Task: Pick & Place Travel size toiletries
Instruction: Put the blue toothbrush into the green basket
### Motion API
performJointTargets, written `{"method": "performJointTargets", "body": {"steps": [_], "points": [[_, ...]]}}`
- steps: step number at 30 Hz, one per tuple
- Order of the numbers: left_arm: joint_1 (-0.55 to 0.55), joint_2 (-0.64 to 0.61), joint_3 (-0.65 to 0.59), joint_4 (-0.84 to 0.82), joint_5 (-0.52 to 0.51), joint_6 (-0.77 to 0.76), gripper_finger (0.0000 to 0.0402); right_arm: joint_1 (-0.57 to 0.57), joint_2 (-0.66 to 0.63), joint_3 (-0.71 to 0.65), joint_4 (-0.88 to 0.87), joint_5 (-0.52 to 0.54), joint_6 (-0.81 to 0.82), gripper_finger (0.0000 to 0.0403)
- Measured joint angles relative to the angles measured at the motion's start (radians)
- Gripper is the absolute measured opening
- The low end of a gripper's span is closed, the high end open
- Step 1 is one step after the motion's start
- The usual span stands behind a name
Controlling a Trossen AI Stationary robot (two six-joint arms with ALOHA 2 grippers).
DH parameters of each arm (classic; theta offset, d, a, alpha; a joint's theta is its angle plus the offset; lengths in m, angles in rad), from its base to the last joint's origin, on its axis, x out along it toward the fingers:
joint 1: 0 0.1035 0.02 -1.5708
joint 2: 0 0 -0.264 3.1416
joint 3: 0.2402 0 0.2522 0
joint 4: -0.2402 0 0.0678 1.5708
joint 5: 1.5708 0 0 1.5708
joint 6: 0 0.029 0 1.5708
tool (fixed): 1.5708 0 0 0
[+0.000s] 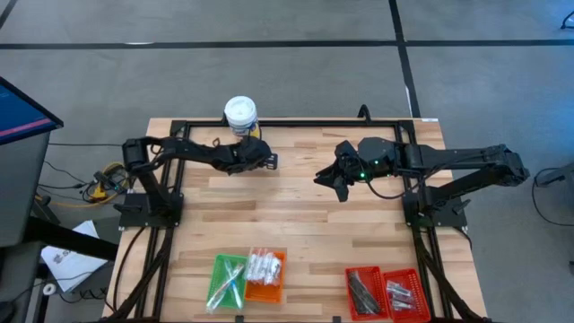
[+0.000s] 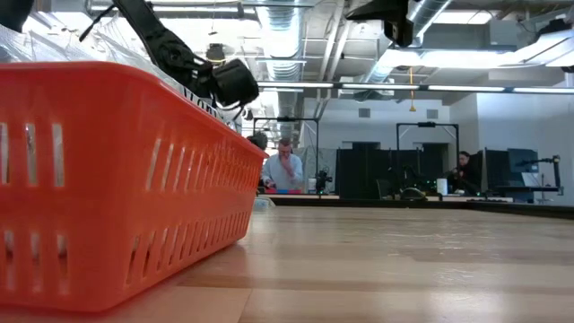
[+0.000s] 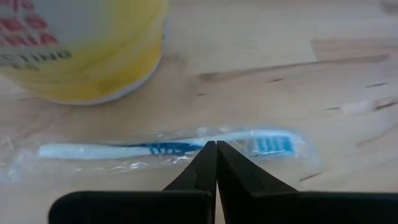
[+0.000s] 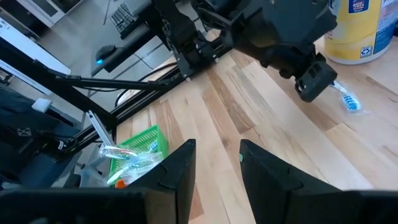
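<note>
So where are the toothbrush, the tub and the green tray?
toothbrush (image 3: 155, 149): left wrist view, on its handle.
tub (image 1: 240, 110): high view, on its white lid.
green tray (image 1: 218, 269): high view, on its left rim.

You have a light wooden table (image 1: 305, 224) set on a grey floor. At its far edge stands a white-lidded tub (image 1: 240, 114) with a yellow label. Along the near edge you will find a green tray (image 1: 218, 271) just beside an orange tray (image 1: 269, 289), and, well apart from them, two red trays (image 1: 386, 274) side by side. A monitor (image 1: 20, 115) sits off the table's left side. In the room behind, a person (image 2: 285, 169) is at a desk.
</note>
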State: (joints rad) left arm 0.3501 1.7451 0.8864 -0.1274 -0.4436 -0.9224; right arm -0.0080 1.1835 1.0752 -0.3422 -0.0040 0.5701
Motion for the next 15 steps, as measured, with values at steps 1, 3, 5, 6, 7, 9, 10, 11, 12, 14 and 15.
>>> {"method": "performJointTargets", "body": {"steps": [1, 3, 5, 6, 7, 9, 10, 11, 12, 14, 15], "points": [[0.002, 0.010, 0.000, 0.001, 0.003, -0.001, 0.0000, 0.000, 0.000, 0.000, -0.001, 0.000, -0.001, 0.0118], [0.007, 0.020, 0.000, 0.003, 0.010, -0.001, 0.0000, 0.000, 0.000, 0.000, -0.002, 0.000, -0.001, 0.0118], [0.011, 0.022, 0.000, 0.009, 0.018, -0.001, 0.0000, 0.001, 0.000, 0.000, -0.002, -0.001, -0.001, 0.0118], [0.013, 0.022, 0.000, 0.007, 0.029, -0.001, 0.0000, 0.001, 0.000, 0.000, -0.005, -0.002, -0.001, 0.0118], [0.016, 0.022, 0.000, 0.004, 0.040, -0.001, 0.0000, 0.001, 0.000, 0.000, -0.009, -0.003, -0.001, 0.0118], [0.017, 0.023, 0.000, 0.004, 0.069, -0.002, 0.0000, 0.001, 0.000, 0.000, -0.020, -0.003, -0.002, 0.0118], [0.016, 0.023, 0.000, 0.003, 0.083, -0.002, 0.0000, 0.001, 0.000, 0.000, -0.022, -0.003, -0.002, 0.0118], [0.015, 0.023, 0.000, 0.001, 0.099, -0.002, 0.0000, 0.000, 0.000, 0.000, -0.022, -0.003, -0.002, 0.0118], [0.013, 0.023, 0.000, -0.004, 0.111, -0.002, 0.0000, -0.003, 0.000, 0.000, -0.020, -0.003, -0.004, 0.0118], [0.006, 0.023, 0.000, -0.017, 0.116, -0.013, 0.0000, -0.011, 0.000, 0.000, -0.019, -0.004, -0.010, 0.0118], [0.003, 0.023, 0.000, -0.023, 0.119, -0.023, 0.0000, -0.015, 0.000, 0.000, -0.019, -0.004, -0.016, 0.0118]]}}
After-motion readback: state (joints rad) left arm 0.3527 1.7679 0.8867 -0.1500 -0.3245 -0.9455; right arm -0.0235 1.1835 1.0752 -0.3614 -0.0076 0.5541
